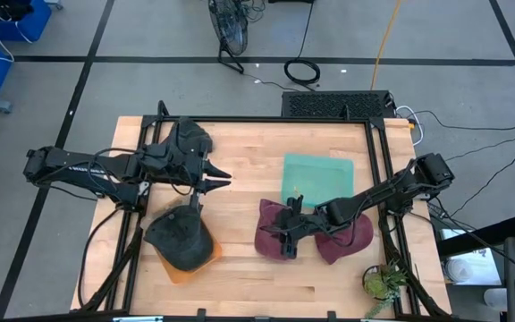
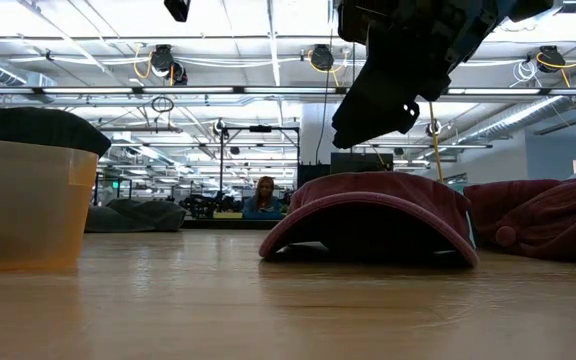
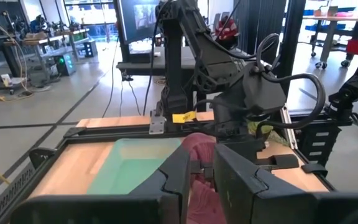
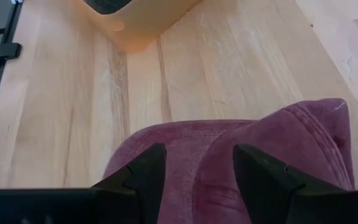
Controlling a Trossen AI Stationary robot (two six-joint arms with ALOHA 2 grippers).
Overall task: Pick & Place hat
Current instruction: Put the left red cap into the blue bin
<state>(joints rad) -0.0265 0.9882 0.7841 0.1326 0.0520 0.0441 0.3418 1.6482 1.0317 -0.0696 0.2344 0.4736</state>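
Observation:
A maroon hat (image 1: 271, 228) lies on the wooden table with its brim toward the near edge; in the low view the hat (image 2: 368, 215) rests on its brim edge and crown. My right gripper (image 1: 286, 241) hovers open just above it, slanting down, one finger over each side of the crown (image 4: 197, 155), clear of the cloth in the low view (image 2: 373, 120). A second maroon hat (image 1: 347, 237) lies beside it to the right. A dark cap (image 1: 181, 237) sits on top of an orange tub (image 1: 190, 266). My left gripper (image 1: 222, 179) hangs level above the table, its fingers (image 3: 201, 180) a narrow gap apart, holding nothing.
A green tub stands behind the maroon hats. A dark heap (image 1: 190, 139) sits at the far left by my left arm. A small plant (image 1: 383, 282) stands at the near right corner. Black frame rails border the table. Bare wood lies along the near middle.

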